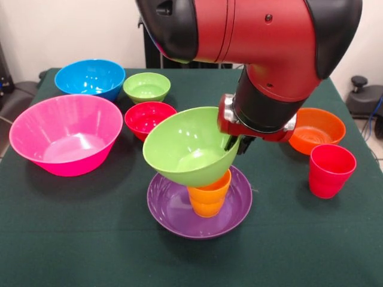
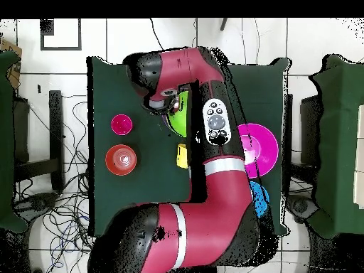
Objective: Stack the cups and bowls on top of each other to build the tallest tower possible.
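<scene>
**Lime bowl tilted over the orange cup on the purple base**

The tower (image 1: pixel 200 197) so far is the shallow purple bowl (image 1: pixel 173 215) on the green worktop (image 1: pixel 72 239), with the orange cup (image 1: pixel 208 197) standing upright inside it. The large lime green bowl (image 1: pixel 188 146) sits above that cup, its underside touching the cup's top, but tipped: its mouth leans away from the claw (image 1: pixel 236 143) instead of facing straight up. The claw is at the bowl's rim on the side toward the small orange bowl (image 1: pixel 317 128), and it appears to pinch that rim, one dark finger showing just outside the wall.

The relation that matters is the bowl's axis against the cup's. The cup stands vertical; the bowl's axis slants away from the claw. In my judgement the bowl needs levelling and centring over the cup before release, or it may slide off.

Away from the purple bowl stand the red cup (image 1: pixel 331 170), the small red bowl (image 1: pixel 149 118), small green bowl (image 1: pixel 146 87), blue bowl (image 1: pixel 90 78) and pink bowl (image 1: pixel 66 134). Overhead, the arm hides most of the stack.
</scene>
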`<action>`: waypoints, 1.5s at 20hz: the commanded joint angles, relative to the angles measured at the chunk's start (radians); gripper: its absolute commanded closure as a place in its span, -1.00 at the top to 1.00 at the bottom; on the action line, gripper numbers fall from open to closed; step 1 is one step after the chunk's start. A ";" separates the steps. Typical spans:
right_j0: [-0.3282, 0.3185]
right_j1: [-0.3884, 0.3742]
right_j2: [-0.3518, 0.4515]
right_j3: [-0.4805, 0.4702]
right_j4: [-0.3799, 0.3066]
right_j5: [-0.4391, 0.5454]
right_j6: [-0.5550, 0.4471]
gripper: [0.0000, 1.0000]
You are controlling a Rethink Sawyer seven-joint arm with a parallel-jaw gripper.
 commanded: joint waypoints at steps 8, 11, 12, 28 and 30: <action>0.059 0.031 0.031 0.004 -0.026 -0.001 -0.150 -1.00; 0.070 0.048 0.032 -0.019 -0.029 0.002 -0.138 -1.00; 0.071 0.046 0.031 -0.016 -0.028 0.001 -0.138 -1.00; 0.022 0.025 0.050 -0.002 -0.021 0.042 -0.311 -1.00; 0.022 0.027 0.056 -0.006 -0.017 0.055 -0.320 -1.00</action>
